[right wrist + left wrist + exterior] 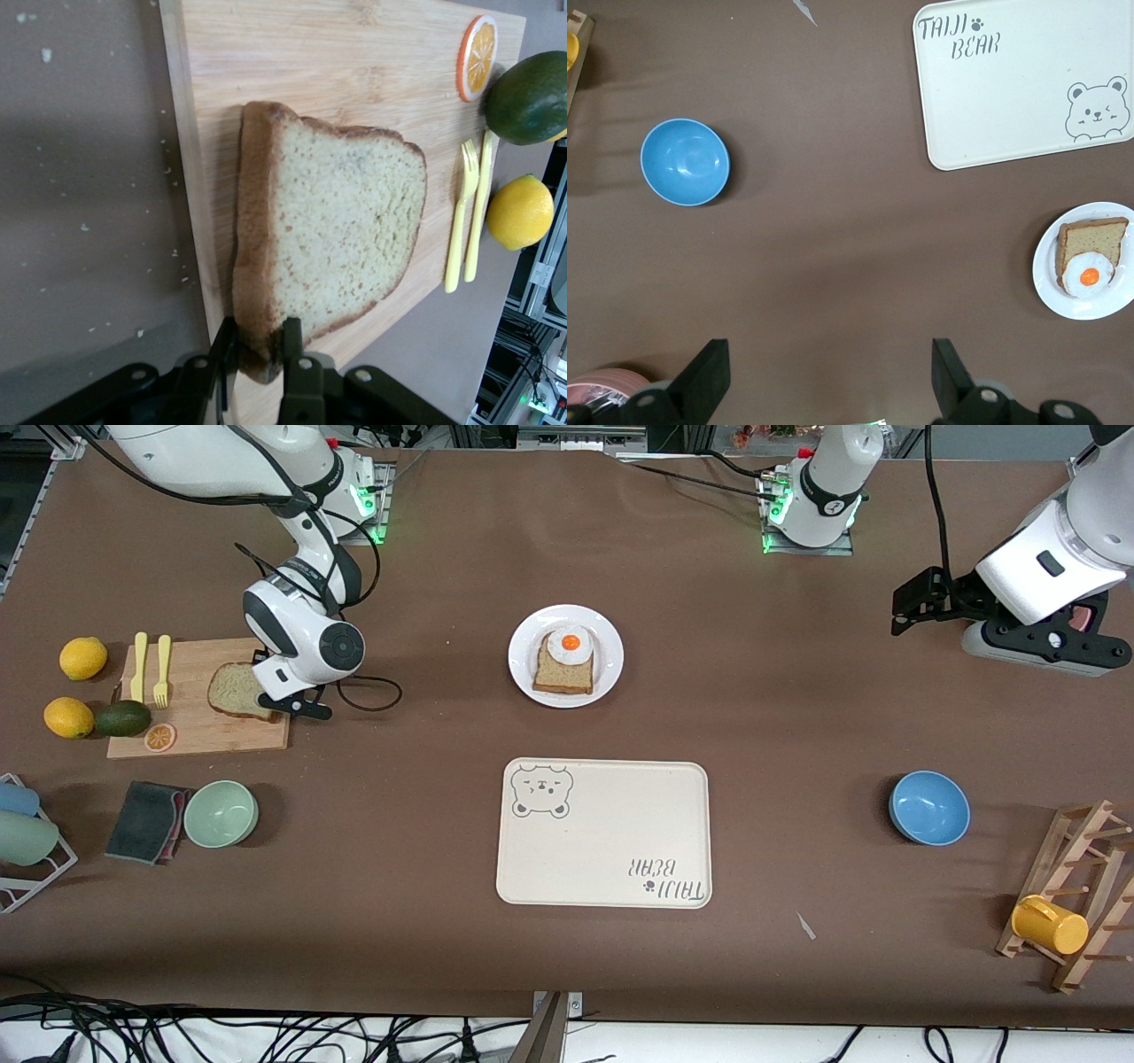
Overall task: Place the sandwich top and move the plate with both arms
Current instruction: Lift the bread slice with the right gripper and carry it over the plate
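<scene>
On the cutting board (213,717), the right hand (257,350) pinches the sandwich top (332,266) by its crust edge (left hand (824,381) waits open over bare worktop (833,257)).

A dull brown surface (425,850) lies under everything I see; my two arms are white, my right gripper (257,341) and left gripper (828,372) black; the sandwich top (332,257) is speckled tan with a darker brown crust, on a pale wood board (199,726); the plate (523,669) is glossy white, its fried egg (568,645) white with an orange yolk; the tray (605,833) is cream with a grey line-drawn bear and lettering; one bowl (928,807) is blue, another (221,813) pale green; lemons (82,658) yellow, avocado (122,718) dark green.
</scene>
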